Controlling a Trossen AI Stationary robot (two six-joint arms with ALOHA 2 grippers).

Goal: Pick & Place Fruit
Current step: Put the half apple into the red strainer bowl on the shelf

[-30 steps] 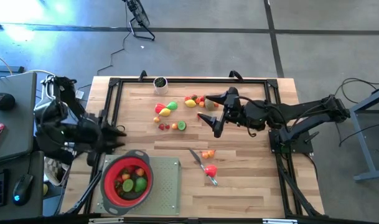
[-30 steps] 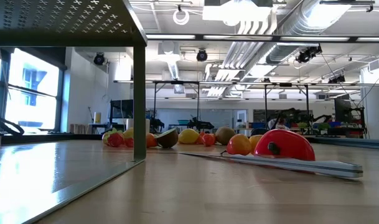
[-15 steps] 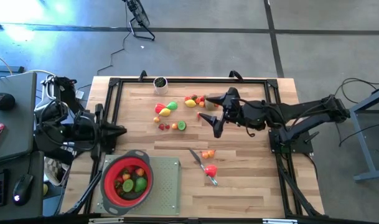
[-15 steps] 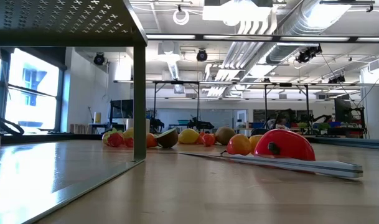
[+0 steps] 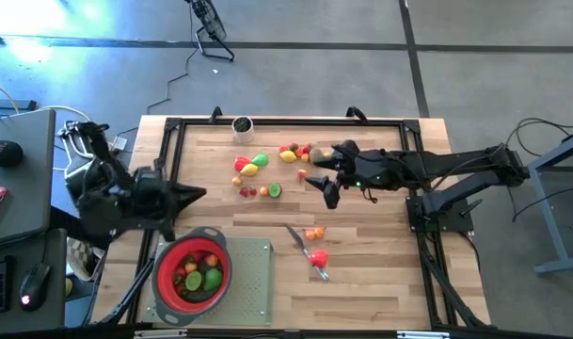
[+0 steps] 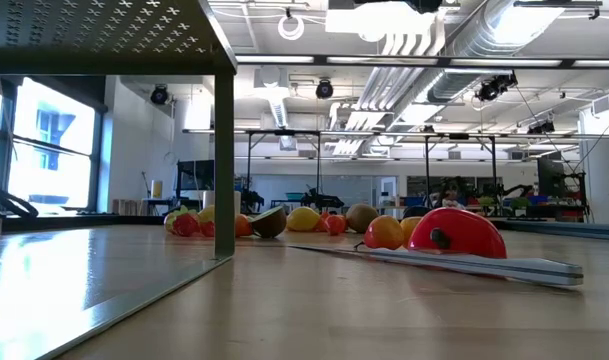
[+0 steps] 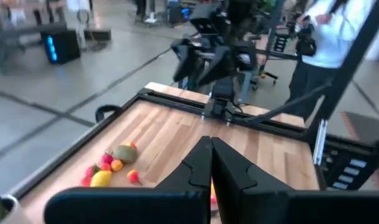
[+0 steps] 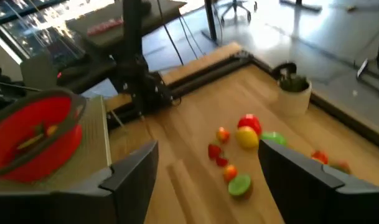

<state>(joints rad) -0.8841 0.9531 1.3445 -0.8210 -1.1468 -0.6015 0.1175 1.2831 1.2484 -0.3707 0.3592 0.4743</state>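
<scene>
Wooden table (image 5: pixel 361 273) with black frame rail around it. Left arm sits at the table's left edge, left gripper (image 5: pixel 197 195) pointing inward over the wood, fingers (image 7: pixel 205 165) pressed together, holding nothing. Right arm reaches in from the right side, right gripper (image 5: pixel 322 174) hovering over the middle-back area, fingers (image 8: pixel 130 171) spread apart with nothing between them.

Red strainer (image 5: pixel 192 272) with grey rim rests on a grey board (image 5: pixel 253 282) at front left; a few fruits inside, green and orange ones visible. Most fruit (image 5: pixel 251 165) lies loose on the wood toward the back: a red, yellow and green cluster left of centre, small red pieces and a lime half (image 5: pixel 275 190) near it, another cluster (image 5: pixel 293 152) just beside the right gripper. Two small orange pieces (image 5: pixel 313 233) and a red piece (image 5: pixel 318 257) lie at centre front, the red one touching the slim grey knife (image 5: pixel 302 247). White cup (image 5: pixel 242 125) with dark contents near the back rail.

A person in a white top stands beyond the table's far side in the left wrist view.
</scene>
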